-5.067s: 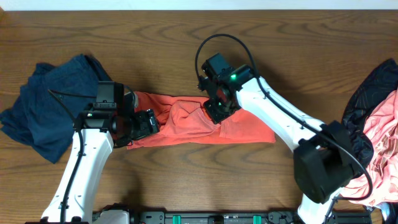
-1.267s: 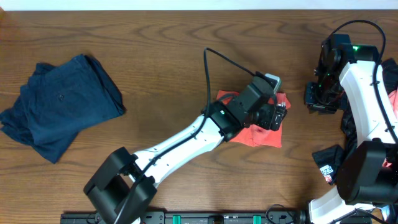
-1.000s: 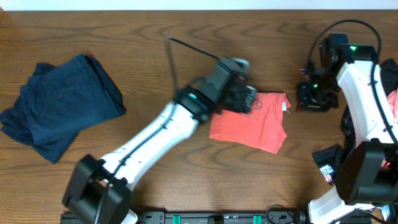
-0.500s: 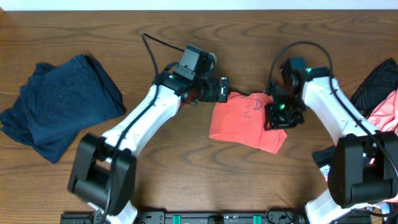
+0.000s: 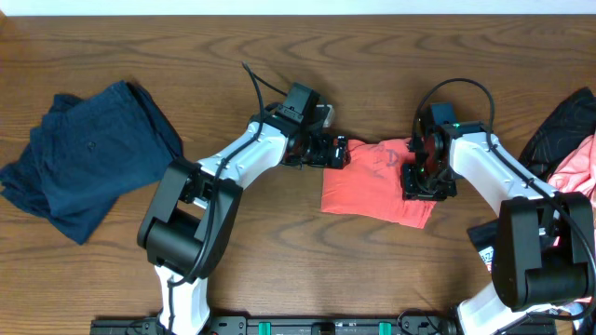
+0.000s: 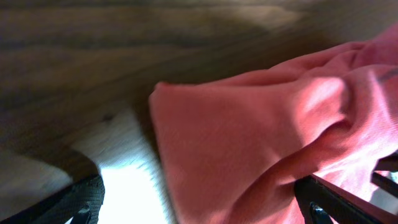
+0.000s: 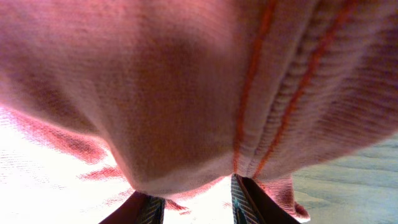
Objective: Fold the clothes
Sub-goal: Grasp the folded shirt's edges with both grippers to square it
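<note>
T-shirt of orange-red knit lies rumpled (stitched seam showing); left gripper spread wide, right gripper part open.

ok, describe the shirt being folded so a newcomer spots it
On the wooden table, look just right of centre. The orange-red shirt lies there, folded small. Only it is orange: the navy garment sits far left, the pink and black pile far right.

The wooden table carries an orange-red T-shirt just toward 3 o'clock from centre, a navy garment at 9 o'clock, and pink and black clothes at the 3 o'clock edge.
</note>
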